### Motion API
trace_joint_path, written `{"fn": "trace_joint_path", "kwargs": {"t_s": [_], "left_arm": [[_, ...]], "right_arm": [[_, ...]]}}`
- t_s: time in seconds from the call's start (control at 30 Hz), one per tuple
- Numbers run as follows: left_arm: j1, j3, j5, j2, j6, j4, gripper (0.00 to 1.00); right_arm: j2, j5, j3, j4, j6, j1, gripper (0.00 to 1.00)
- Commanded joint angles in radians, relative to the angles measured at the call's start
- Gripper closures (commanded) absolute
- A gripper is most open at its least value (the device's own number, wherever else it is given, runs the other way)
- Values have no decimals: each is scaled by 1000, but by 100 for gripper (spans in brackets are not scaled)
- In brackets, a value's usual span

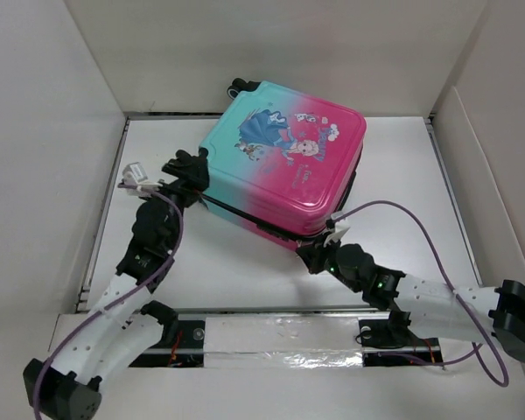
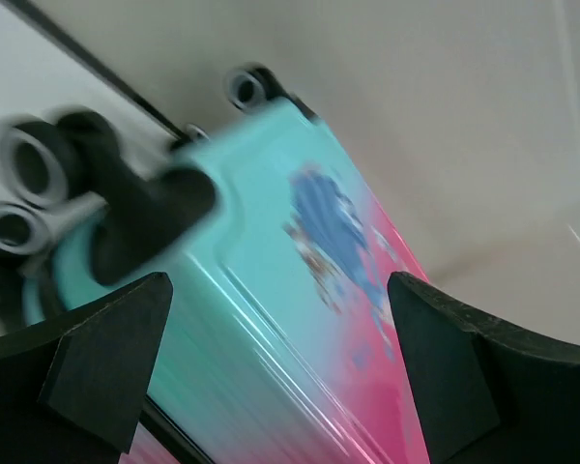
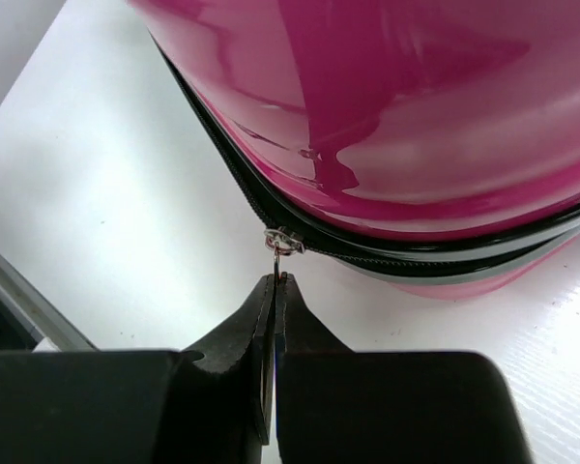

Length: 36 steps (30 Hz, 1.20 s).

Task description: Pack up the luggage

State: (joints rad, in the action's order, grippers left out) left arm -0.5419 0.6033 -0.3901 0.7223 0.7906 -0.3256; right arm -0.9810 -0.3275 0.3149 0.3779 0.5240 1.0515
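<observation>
Right gripper (image 3: 274, 280) is pinched tightly shut on the small metal zipper pull (image 3: 282, 242) of the luggage (image 1: 284, 162), at the case's near corner on its pink end. The case lies directly ahead of these fingers, touching them only through the pull.

Left gripper (image 2: 280, 358) is released, its jaws standing wide apart and holding nothing. It sits just beside the teal end of the case, near a black wheel (image 2: 29, 169). Whether a finger touches the shell cannot be told.

In the overhead view, the luggage lies flat and closed on the white table (image 1: 236, 280), towards the far middle, with its printed face up. Its length runs on a slant: the teal, wheeled end points far and left, and the pink end points right and slightly near. The dark zipper seam (image 3: 222, 164) follows the near edge, running between the two grippers.

Judging from this, the coming move depends on that seam. The right arm alone holds the pull, so it is the one placed to draw it, and it must travel parallel to the case's edge. The left arm is nearer the wheeled end, placed to steady it.
</observation>
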Motion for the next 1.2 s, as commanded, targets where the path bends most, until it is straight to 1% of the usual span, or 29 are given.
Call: {"fn": "trace_joint_path", "kwargs": {"t_s": [0.0, 0.03, 0.07, 0.1, 0.17, 0.23, 0.27, 0.33, 0.37, 0.43, 0.47, 0.57, 0.77, 1.07, 1.17], "left_arm": [[228, 81, -3, 52, 91, 115, 6], [285, 101, 44, 75, 108, 122, 6], [337, 148, 154, 127, 113, 128, 6], [418, 174, 199, 156, 117, 143, 6], [486, 211, 317, 247, 128, 169, 6], [545, 220, 356, 299, 130, 163, 6], [557, 233, 384, 351, 124, 154, 6], [557, 259, 385, 402, 104, 167, 7], [557, 280, 417, 446, 93, 160, 7], [568, 303, 445, 486, 84, 169, 7], [568, 309, 485, 509, 84, 160, 7], [568, 299, 514, 534, 101, 108, 8], [568, 322, 537, 609, 113, 56, 11], [568, 345, 576, 713, 156, -33, 19], [568, 357, 589, 733, 174, -59, 24]], "right_arm": [[48, 100, -10, 122, -5, -15, 100], [54, 108, -14, 122, -10, -27, 100], [62, 117, -17, 122, -13, -36, 100], [80, 122, -28, 124, -16, -36, 100], [96, 130, -39, 133, -19, -47, 100], [111, 140, -46, 136, -24, -56, 100], [113, 151, -46, 136, -25, -56, 100], [117, 159, -48, 136, -32, -56, 100], [116, 163, -50, 136, -32, -56, 100], [111, 168, -50, 131, -36, -65, 100], [111, 169, -54, 131, -35, -65, 100], [110, 173, -63, 142, -32, -65, 100], [88, 177, -57, 141, -30, -65, 100], [82, 186, -57, 128, -25, -65, 100], [88, 189, -57, 118, -25, -65, 100]]}}
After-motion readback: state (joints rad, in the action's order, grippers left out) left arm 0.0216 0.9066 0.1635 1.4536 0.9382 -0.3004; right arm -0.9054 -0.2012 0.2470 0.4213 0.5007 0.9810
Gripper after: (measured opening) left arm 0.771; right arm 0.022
